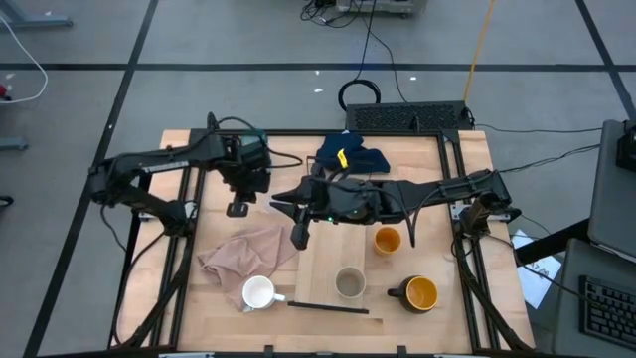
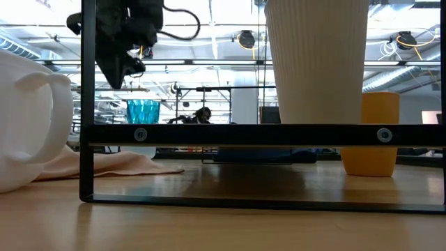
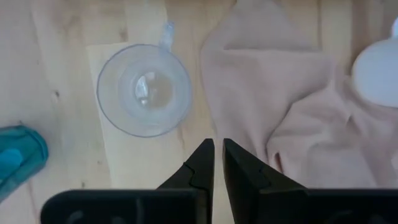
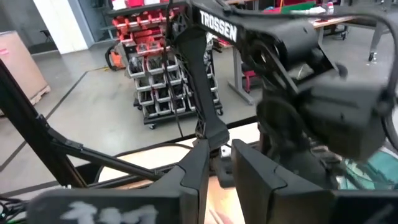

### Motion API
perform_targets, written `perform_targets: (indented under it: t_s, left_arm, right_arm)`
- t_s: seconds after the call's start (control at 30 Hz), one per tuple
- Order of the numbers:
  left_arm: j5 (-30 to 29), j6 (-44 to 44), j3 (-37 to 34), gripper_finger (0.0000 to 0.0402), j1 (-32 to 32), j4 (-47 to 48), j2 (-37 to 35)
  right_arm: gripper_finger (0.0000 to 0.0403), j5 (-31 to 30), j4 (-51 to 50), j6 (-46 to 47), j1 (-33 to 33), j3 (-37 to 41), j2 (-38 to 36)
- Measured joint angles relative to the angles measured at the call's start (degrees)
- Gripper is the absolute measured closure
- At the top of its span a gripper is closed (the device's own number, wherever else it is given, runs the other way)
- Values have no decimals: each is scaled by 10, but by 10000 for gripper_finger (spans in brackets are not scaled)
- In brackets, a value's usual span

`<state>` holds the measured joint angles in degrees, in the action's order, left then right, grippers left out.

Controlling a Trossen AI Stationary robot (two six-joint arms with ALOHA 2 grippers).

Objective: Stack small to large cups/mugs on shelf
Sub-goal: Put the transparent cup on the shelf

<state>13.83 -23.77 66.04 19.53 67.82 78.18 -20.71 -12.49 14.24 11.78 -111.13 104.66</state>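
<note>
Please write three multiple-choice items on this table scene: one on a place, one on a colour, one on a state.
1. Where is the clear cup lying?
A. on the pink cloth
B. beside the pink cloth
C. inside the white mug

2. What colour is the inside of the dark mug?
A. yellow
B. teal
C. white

3. How is the left hand?
A. gripping the clear cup
B. wide open
C. shut, holding nothing

Answers: 1 B, bare wood surrounds the cup next to the cloth; 2 A, seen from above; 3 C, its fingers nearly meet above the cup.
</note>
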Motion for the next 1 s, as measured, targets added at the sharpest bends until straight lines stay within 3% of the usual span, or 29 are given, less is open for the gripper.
perform_targets:
  t_s: [0.67,0.8,1.0]
  left_arm:
    - [-32,-44,0,362,3,-41,32]
    - [-37,-38,0,330,3,-47,32]
    - [-69,-23,0,252,3,-49,32]
  right_arm:
    - [342,0,15,-2,3,0,0]
    - [342,0,15,-2,3,0,0]
    - [342,0,15,-4,2,0,-2]
